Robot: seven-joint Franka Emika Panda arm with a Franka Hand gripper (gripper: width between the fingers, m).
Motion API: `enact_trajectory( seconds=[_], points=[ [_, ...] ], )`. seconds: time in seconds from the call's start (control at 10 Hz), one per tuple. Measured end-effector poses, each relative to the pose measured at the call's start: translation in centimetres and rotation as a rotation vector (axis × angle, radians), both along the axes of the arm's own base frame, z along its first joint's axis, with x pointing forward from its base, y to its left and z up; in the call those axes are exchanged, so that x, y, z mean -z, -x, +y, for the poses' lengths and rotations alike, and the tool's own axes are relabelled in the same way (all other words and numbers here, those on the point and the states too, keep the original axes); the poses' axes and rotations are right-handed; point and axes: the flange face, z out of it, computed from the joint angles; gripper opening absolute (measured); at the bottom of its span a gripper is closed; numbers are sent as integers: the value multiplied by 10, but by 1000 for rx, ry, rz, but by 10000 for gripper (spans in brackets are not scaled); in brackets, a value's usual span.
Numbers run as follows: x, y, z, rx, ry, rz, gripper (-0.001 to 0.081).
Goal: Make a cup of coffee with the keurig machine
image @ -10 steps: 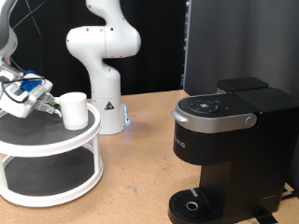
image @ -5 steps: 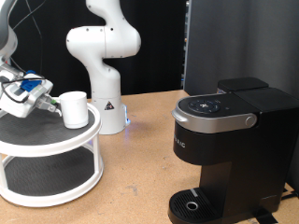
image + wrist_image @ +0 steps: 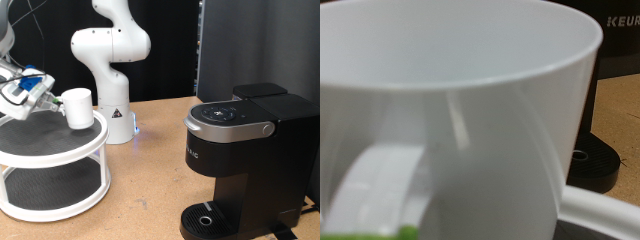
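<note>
The white cup (image 3: 78, 107) is at the exterior view's left, over the top tier of a round white stand (image 3: 88, 152), slightly tilted. My gripper (image 3: 52, 97) is at the cup's left side, shut on its handle side. In the wrist view the cup (image 3: 470, 120) fills the picture, with its handle and the green tip of my finger at the edge. The black keurig machine (image 3: 245, 150) stands at the exterior view's right, lid shut, with its round drip tray (image 3: 205, 220) bare. It also shows behind the cup in the wrist view (image 3: 620, 60).
The white robot arm base (image 3: 110, 60) stands behind the stand, at the exterior view's top centre. A dark panel (image 3: 250, 45) rises behind the machine. Wooden table surface (image 3: 145, 190) lies between the stand and the machine.
The gripper and the cup have risen a little and shifted slightly left above the stand's top tier. The machine has not moved.
</note>
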Motion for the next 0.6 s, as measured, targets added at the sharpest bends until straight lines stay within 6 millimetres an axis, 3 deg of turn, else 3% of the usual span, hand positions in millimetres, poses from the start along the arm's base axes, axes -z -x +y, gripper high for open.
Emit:
enact_trajectory(
  seconds=[0.4,0.6],
  points=[
    [-53,1,-9,-32,-42,9,75],
    [-60,3,-10,-39,-36,2,75]
  ],
)
